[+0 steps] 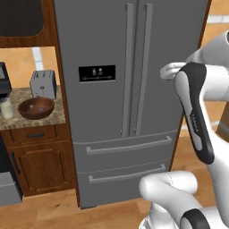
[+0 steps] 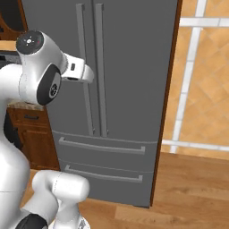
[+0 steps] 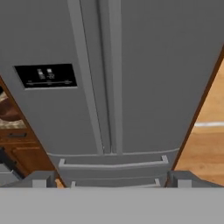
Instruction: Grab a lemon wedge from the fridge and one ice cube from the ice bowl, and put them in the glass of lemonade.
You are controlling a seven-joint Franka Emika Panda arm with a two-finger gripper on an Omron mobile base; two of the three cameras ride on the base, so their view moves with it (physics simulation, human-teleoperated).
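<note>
Left base view, far left: granite counter [image 1: 53,117] over a wood cabinet [image 1: 40,161], with the glass of lemonade [image 1: 6,108] at its left edge, pale liquid inside. Just right of it sits the ice bowl [image 1: 36,108], dark reddish-brown, close to the glass but whether they touch is unclear; contents too small to make out, so no ice cube confirmed. Toaster [image 1: 43,83] stands behind the bowl against the wall. Next right: the fridge [image 1: 129,67], both French doors closed, bar handles side by side at centre, black dispenser panel [image 1: 97,73] on the left door, two lower drawers shut. Lemon wedge isn't visible with the doors closed. Arm rises lower right in this view, hand held up near the right door's edge, well apart from the handles. Hand view looks square at the fridge front: dispenser panel upper left, handles centre, top drawer below, a sliver of the counter and bowl at far left. gripper [image 3: 112,183]: fingertips sit wide apart at the bottom corners of that view, nothing between them. Right of the fridge, wood trim, then tiled wall [image 2: 201,67] and wood floor [image 2: 197,188].
</note>
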